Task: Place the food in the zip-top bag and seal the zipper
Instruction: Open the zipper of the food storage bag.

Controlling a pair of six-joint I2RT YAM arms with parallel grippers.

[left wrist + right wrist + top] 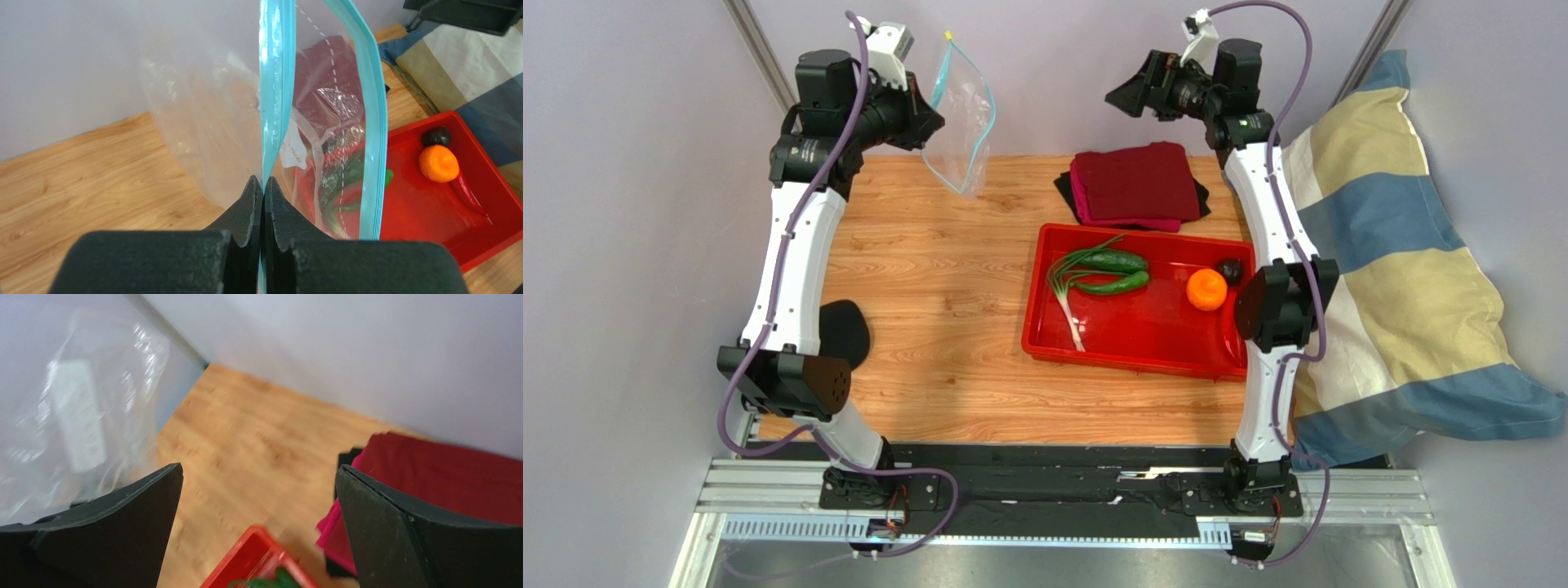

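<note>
The clear zip-top bag [962, 123] hangs in the air at the back left, and my left gripper [932, 123] holds it there. In the left wrist view this gripper [264, 187] is shut on one bluish side of the zipper [273, 92]. The other side [371, 135] bows away, so the mouth gapes. The food lies in the red tray [1161, 337]: an orange fruit [1206, 288], two green vegetables [1120, 261], a green onion [1066, 294], a dark round piece [1230, 268] and a red chili [469, 193]. My right gripper [1124, 96] hovers open and empty at the back, facing the bag [73, 416].
A folded dark red cloth [1136, 184] lies behind the tray. A striped cushion [1406, 257] fills the right side. A black pad [844, 331] sits by the left arm. Grey walls close in the back and both sides.
</note>
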